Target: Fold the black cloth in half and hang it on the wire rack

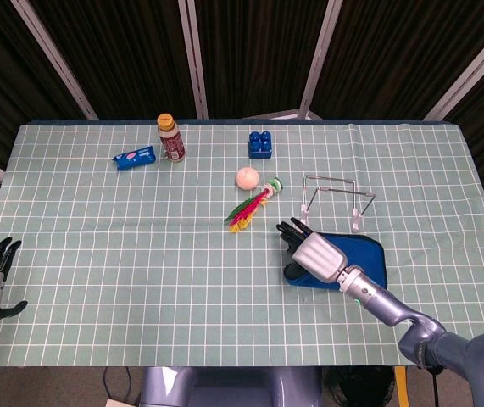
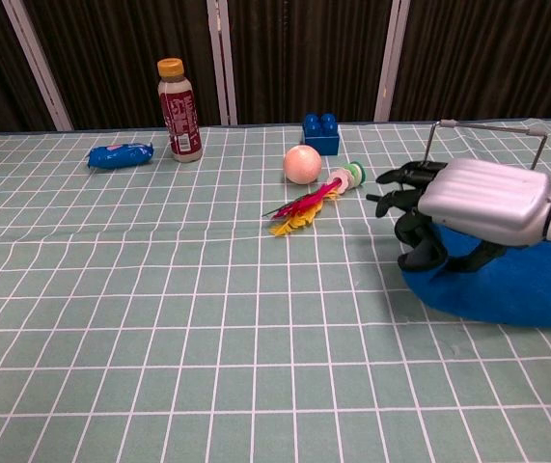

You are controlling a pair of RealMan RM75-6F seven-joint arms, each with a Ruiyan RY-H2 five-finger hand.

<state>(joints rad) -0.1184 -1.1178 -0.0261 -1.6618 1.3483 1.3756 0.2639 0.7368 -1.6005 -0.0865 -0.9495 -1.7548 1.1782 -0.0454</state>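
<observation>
right robot hand (image 2: 468, 204) grasping cloth (image 2: 507, 280) left edge, raised off desk; lift it up high, to hang it over wire rack (image 1: 335, 199).

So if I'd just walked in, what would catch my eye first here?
Probably the silver right hand with dark fingers, at the near right of the table, gripping the edge of a blue cloth and lifting it. Just behind it stands a bare wire rack. Mid-table, a bright red and yellow feathered toy lies beside a pale pink ball.
</observation>
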